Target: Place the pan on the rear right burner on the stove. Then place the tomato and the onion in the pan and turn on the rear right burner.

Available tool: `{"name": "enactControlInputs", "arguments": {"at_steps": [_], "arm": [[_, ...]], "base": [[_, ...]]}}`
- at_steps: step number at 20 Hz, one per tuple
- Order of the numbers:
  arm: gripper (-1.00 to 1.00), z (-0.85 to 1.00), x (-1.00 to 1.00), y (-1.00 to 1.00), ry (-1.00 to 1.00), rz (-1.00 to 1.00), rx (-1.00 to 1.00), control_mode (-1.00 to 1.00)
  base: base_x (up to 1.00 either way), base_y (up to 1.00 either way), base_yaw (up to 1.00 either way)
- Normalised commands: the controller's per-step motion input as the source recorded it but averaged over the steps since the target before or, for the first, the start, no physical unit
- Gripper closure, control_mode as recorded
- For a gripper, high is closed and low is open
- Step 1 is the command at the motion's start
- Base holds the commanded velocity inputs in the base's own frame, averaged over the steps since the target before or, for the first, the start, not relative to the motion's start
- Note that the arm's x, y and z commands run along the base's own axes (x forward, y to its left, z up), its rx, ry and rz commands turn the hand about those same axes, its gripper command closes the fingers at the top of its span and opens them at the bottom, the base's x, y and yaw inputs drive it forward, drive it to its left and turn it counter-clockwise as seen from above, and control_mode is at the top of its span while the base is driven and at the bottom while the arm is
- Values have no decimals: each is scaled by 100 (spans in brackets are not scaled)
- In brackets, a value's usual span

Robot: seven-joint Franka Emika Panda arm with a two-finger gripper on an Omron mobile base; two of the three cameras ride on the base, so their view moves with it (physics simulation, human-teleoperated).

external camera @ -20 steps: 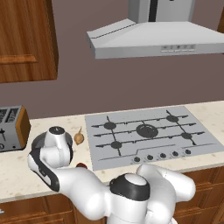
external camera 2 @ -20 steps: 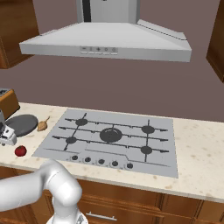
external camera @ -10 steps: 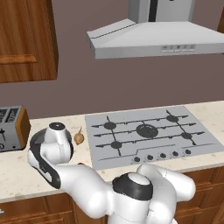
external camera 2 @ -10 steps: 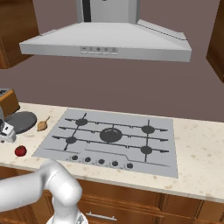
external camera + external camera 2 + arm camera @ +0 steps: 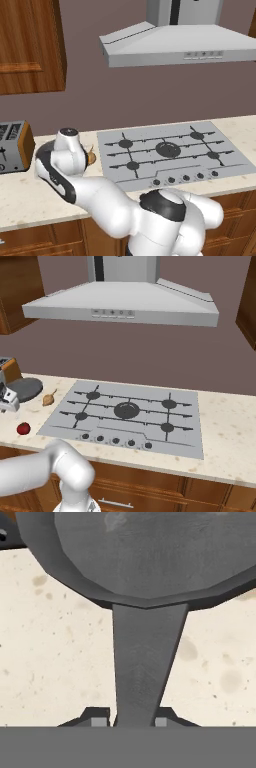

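The long beige speckled stone counter (image 5: 225,431) runs across the scene, over brown wooden cabinet fronts. Above it hangs a wide silver-grey metal range hood (image 5: 120,303), against a dull brown wall.

In the counter sits the flat silver-grey rectangular stove (image 5: 127,416) with thin black grates and a row of small dark knobs along its front edge. The rear right burner (image 5: 169,404), a small round black cap, has nothing on it.

The dark grey round cast-iron pan (image 5: 24,389) is held just above the counter to the left of the stove, apart from it. In the hand view its long straight handle (image 5: 142,667) points toward the camera, with pale counter on both sides. The two-finger gripper (image 5: 132,722) is closed on this handle; one small dark fingertip sits tight against each side of it.

A silver toaster with orange-brown sides (image 5: 14,146) stands at the far left of the counter.

The small tan onion (image 5: 48,400) with a thin pointed stem lies between the pan and the left edge of the stove. The small glossy red tomato (image 5: 23,429) lies on the counter nearer the front edge, left of the stove's front corner.
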Motion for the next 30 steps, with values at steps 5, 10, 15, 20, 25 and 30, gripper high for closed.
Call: {"name": "enactControlInputs", "arguments": {"at_steps": [5,10,15,20,25,30], "arm": [[100,44,0,-32,2,0,0,-100],[100,26,0,-40,6,0,0,-100],[100,15,0,-46,5,0,0,-100],[100,30,6,-44,0,0,0,-100],[100,16,8,-49,0,0,4,-100],[100,1,0,-56,0,0,8,-100]], "base": [[0,0,0],[0,0,0],[0,0,0],[0,0,0],[0,0,0],[0,0,0]]}}
